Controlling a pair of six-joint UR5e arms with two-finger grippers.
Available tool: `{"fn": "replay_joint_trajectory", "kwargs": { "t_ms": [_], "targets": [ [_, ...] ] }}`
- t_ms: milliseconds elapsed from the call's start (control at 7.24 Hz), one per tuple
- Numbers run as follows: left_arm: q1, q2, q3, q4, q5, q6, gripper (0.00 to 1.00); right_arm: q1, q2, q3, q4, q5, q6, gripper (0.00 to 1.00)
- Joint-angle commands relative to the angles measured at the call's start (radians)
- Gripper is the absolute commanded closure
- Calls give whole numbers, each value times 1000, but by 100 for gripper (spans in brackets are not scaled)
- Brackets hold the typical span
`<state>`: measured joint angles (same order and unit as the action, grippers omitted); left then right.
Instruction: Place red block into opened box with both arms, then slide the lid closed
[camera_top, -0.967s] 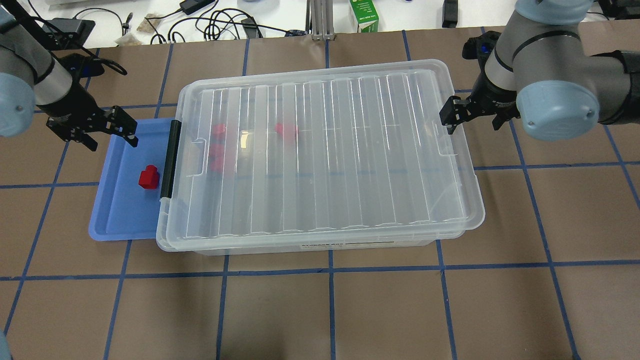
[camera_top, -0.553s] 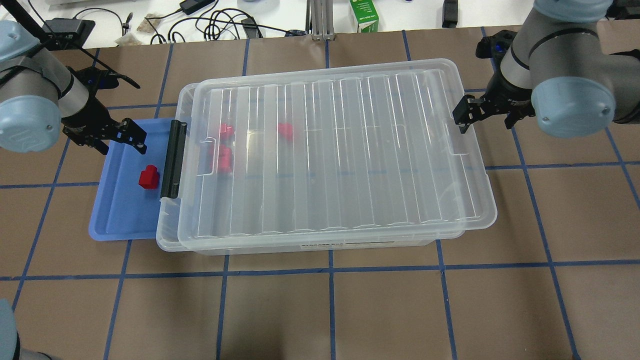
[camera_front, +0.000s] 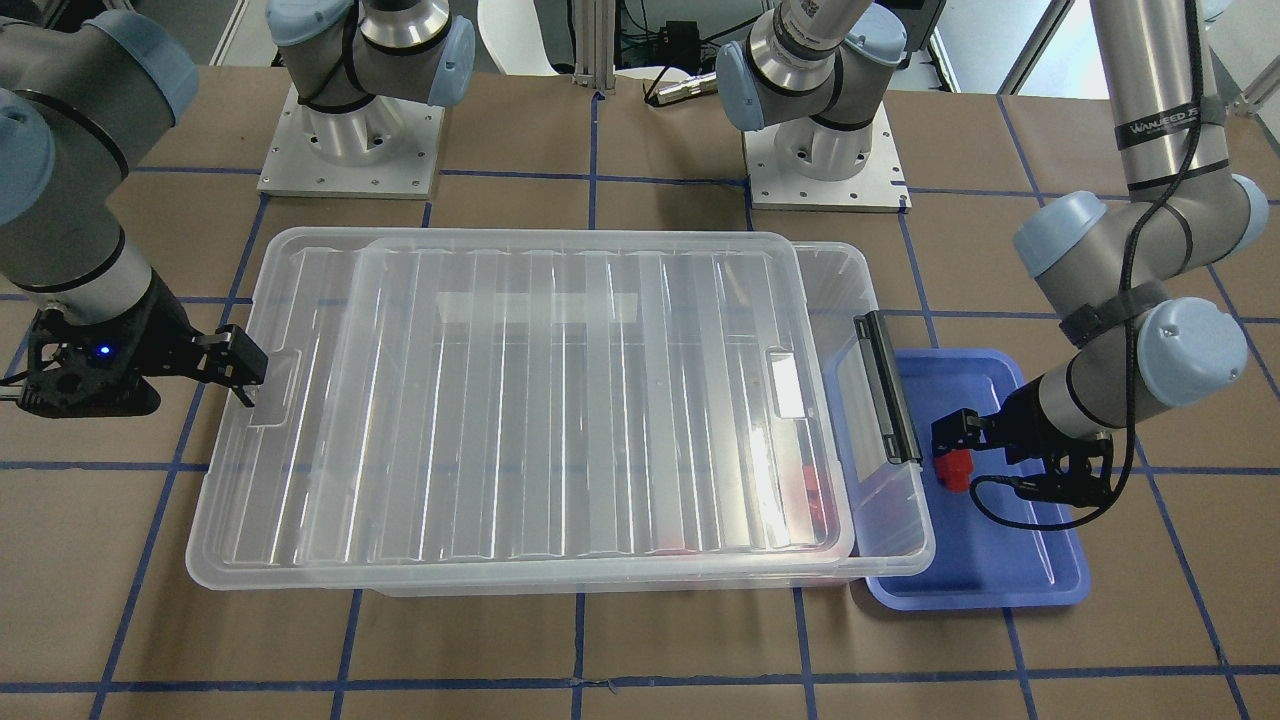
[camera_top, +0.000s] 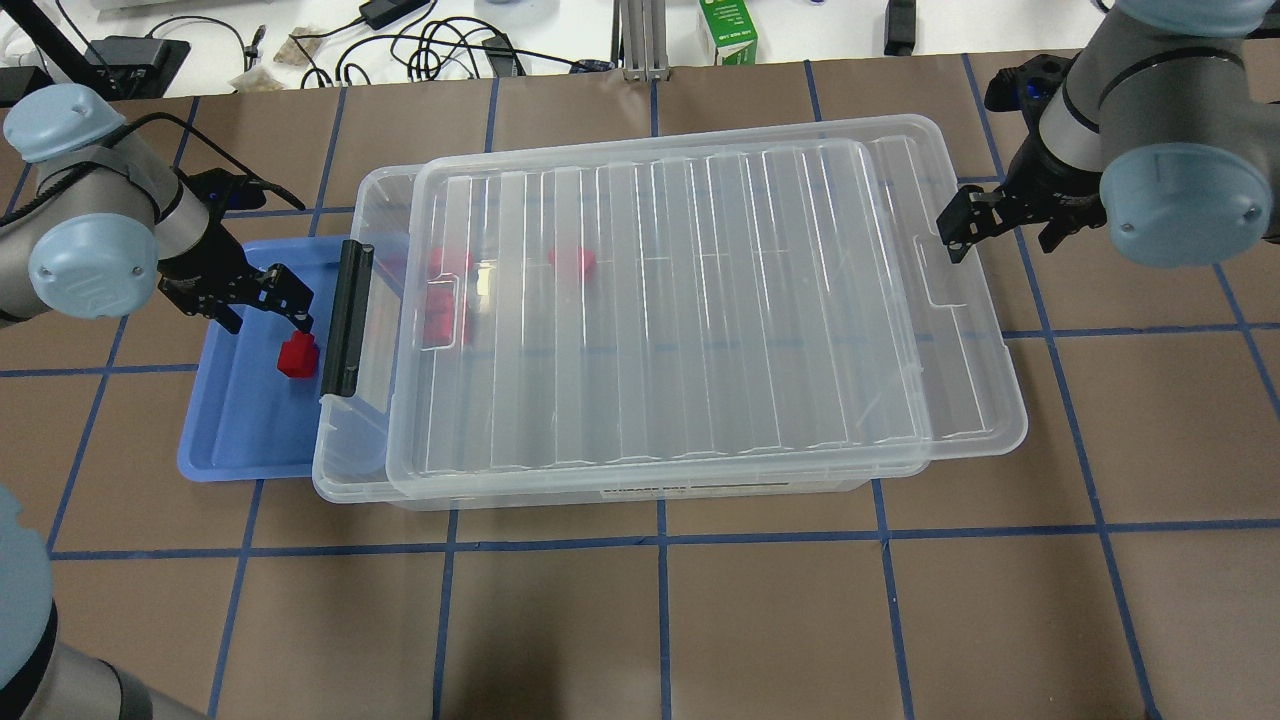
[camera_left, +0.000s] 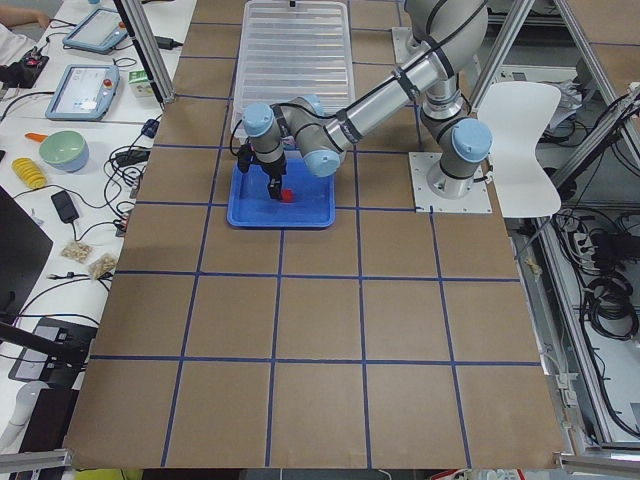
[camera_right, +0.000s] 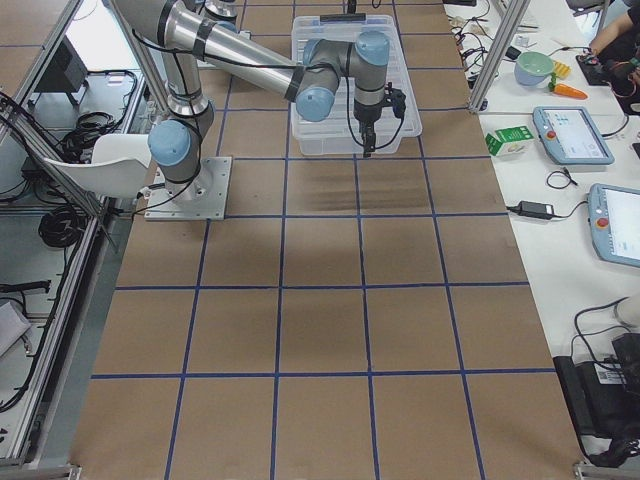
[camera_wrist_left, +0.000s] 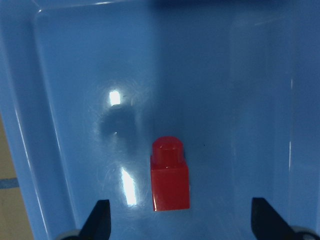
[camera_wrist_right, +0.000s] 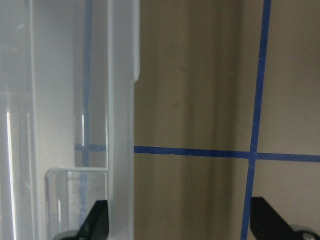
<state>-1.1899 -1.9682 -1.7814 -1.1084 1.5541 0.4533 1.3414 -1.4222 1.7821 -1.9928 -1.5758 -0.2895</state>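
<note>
— Checking edges: what room have you?
— Your right gripper (camera_top: 1000, 232) gapes wide, empty, astride the short rim of the ribbed translucent lid (camera_top: 700, 300); brown table (camera_top: 1100, 400) lies beyond. The large clear plastic box (camera_top: 335, 480) shows an uncovered strip.
— And left?
— Your left gripper (camera_top: 266, 308), wide open and empty, hangs over the small glossy red block (camera_top: 297, 356) in the shallow blue tray (camera_top: 230, 440). The other red blocks (camera_top: 445, 300) lie boxed.

Strap (camera_front: 1165, 125) on left arm (camera_front: 1148, 50): white capitals, roughly "WANJEED", end wrapped out of sight.
Sticker (camera_top: 700, 489) on box (camera_top: 345, 478) front wall: black bar plus one line of small print, too small to read.
Green carton (camera_top: 728, 30) at bench's far edge: white print on the face, not legible.
Tablets (camera_right: 572, 133) on side bench: lit screens, contents too small to read.
Other views: no text legible.
</note>
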Motion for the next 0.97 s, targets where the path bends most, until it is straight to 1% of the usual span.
{"fn": "replay_joint_trajectory", "kwargs": {
  "t_ms": [0,138,276,415,553,691,829],
  "targets": [
    [1,-40,-1,2,1,-4,0,-28,-3,-4,6,-3,-10,0],
    [1,-49,-3,1,0,5,11,-37,-6,-3,6,-3,-20,0],
    [1,-58,-3,-1,4,2,11,-53,-8,-4,6,-3,-45,0],
    [1,-70,-1,1,24,2,27,-63,-9,-4,5,-3,-59,0],
    [1,-75,-1,1,24,1,52,-79,-9,-4,3,2,-69,0],
    [1,-78,0,1,24,1,71,-91,-9,-3,2,2,-95,0],
    [0,-72,2,1,24,-7,100,-109,-9,-3,-1,3,-121,0]
  ]
}}
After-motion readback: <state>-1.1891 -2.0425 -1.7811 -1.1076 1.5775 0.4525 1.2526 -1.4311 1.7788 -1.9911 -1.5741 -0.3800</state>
